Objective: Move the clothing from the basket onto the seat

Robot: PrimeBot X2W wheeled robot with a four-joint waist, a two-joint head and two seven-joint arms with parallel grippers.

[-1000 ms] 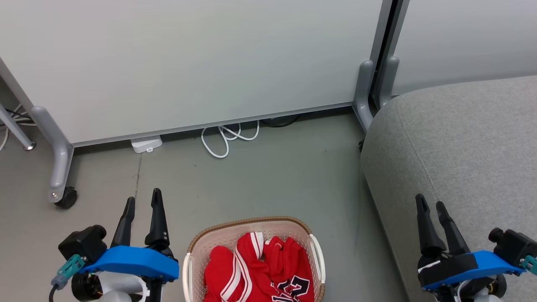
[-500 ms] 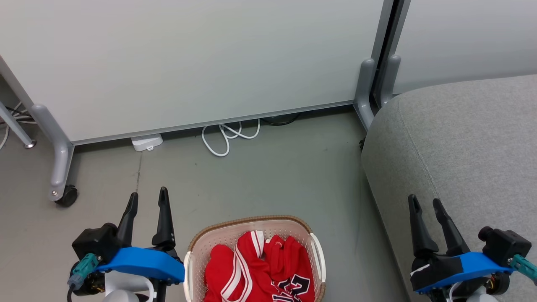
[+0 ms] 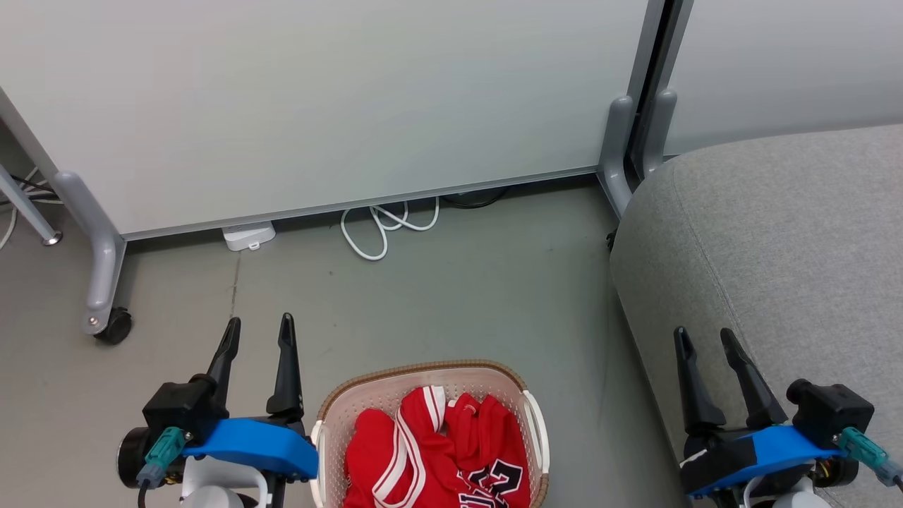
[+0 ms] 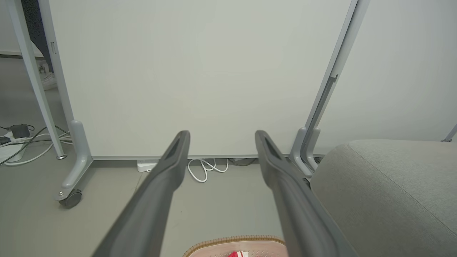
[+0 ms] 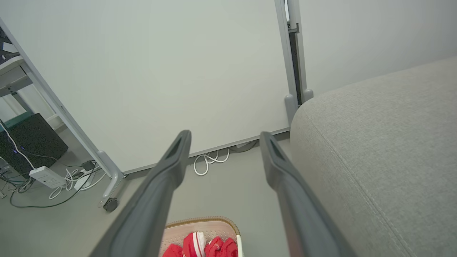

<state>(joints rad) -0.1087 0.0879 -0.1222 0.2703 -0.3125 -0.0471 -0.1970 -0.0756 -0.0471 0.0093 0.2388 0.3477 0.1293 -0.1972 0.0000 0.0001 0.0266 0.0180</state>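
Red fabric is heaped where it started: the clothing point(image 3: 430, 458) is bunched inside the basket point(image 3: 423, 369), with white stripe trim and dark lettering on show. All the red that can be seen lies within that brown rim, so the job is judged to be at its very beginning, with every garment yet to be lifted and carried across. The left pincer point(image 3: 259, 321) is held just left of the basket, fingers spread, nothing gripped. The right pincer point(image 3: 703, 333) is held well to the right of the basket, over the near edge of the seat point(image 3: 776, 247), fingers likewise parted and empty. The seat itself is set to the right of the basket, in grey woven upholstery with a stitched seam. Under the basket a smooth grey floor point(image 3: 458, 296) is seen. Beyond the basket a pale partition panel point(image 3: 353, 106) is stood on grey legs, a caster point(image 3: 113, 326) off to the far left, and a white cable point(image 3: 381, 229) is looped at its foot.
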